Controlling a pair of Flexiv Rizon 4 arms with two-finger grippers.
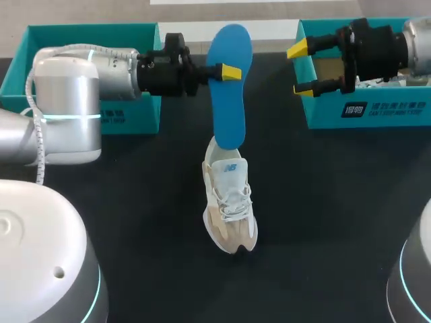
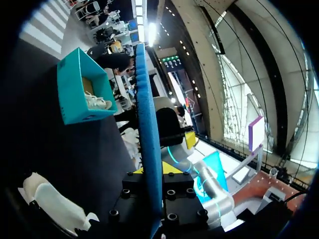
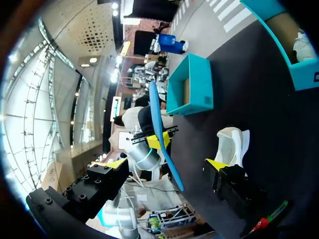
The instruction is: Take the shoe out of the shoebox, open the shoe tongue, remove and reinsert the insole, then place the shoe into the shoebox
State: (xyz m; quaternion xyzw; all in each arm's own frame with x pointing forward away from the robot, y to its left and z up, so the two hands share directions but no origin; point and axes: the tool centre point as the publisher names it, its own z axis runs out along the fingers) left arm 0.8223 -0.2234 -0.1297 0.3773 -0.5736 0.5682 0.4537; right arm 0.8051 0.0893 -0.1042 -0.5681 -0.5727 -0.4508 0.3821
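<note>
Left gripper (image 1: 225, 72) clamped on insole (image 1: 227, 108) at one long edge, holding it roughly flat above far middle of table (image 1: 337, 222). Lower end of insole hangs over far end of shoe (image 1: 229, 208); can't tell if they touch. Shoe lies mid-table, nothing holding it. Right gripper (image 1: 301, 68) wide open, empty, at far right corner by box (image 1: 377, 111).

Risks as I judge them:
- narrow pinch, so insole may pivot or slip
- unbraced shoe may slide or tip when insole is pushed in
- tongue may fold under

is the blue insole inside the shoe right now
No, the left gripper holds the blue insole in the air, outside the shoe on the table.
</note>
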